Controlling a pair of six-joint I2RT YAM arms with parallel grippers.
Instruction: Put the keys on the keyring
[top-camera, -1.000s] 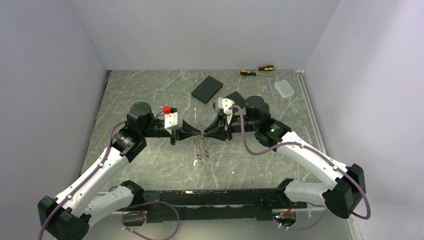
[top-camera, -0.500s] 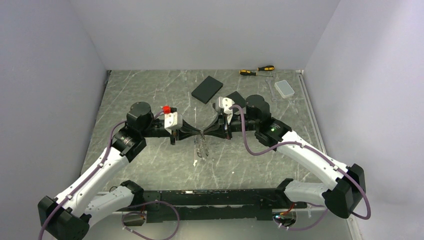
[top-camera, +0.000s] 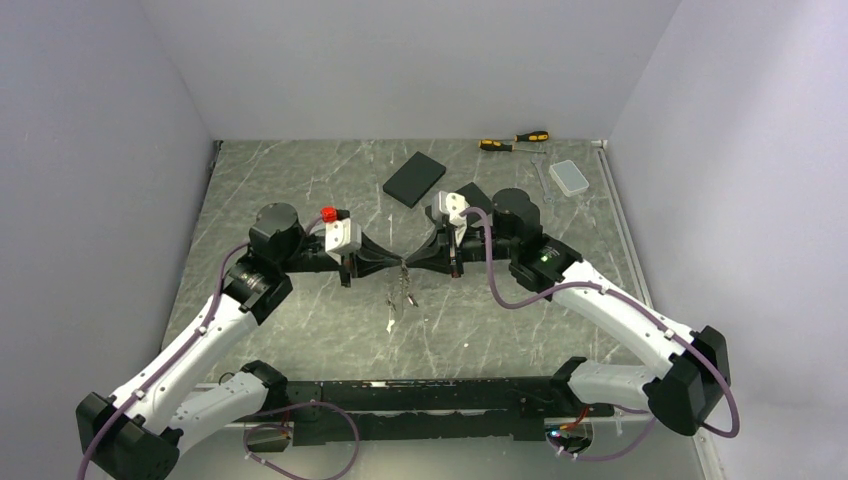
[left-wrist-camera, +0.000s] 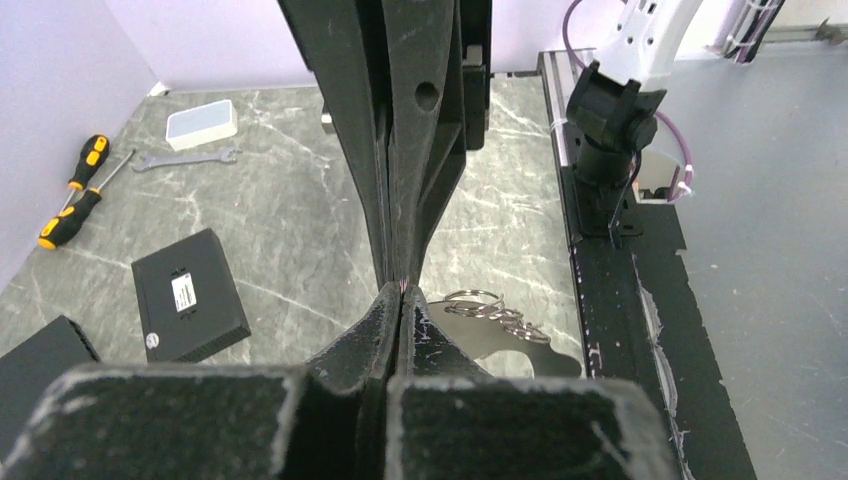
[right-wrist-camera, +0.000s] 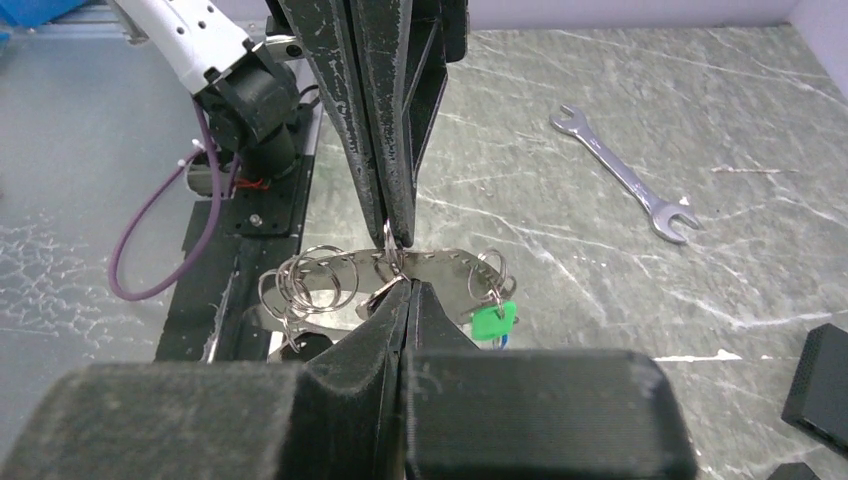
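My left gripper (top-camera: 397, 265) and right gripper (top-camera: 409, 265) meet tip to tip above the table's middle, both shut. The keyring (right-wrist-camera: 440, 262), a flat grey metal plate, hangs across between the tips. It carries several small rings (right-wrist-camera: 300, 285) and a green-headed key (right-wrist-camera: 493, 322). In the right wrist view the left fingertips (right-wrist-camera: 392, 232) pinch the plate from above. The right gripper (right-wrist-camera: 408, 288) is closed on a small metal key head at the plate. The bunch of keys (top-camera: 403, 293) dangles below the tips. The rings also show in the left wrist view (left-wrist-camera: 490, 308) beside the left gripper (left-wrist-camera: 400, 292).
A small white scrap (top-camera: 390, 324) lies on the table under the bunch. A black box (top-camera: 414, 179) and another (top-camera: 472, 194) lie behind. Two yellow-and-black screwdrivers (top-camera: 513, 141), a wrench (top-camera: 541, 176) and a whitish case (top-camera: 571, 178) sit at the far right.
The joined tips and the hanging bunch have risen slightly. The left wrist has risen a little. The left gripper stays shut; the right has just closed.
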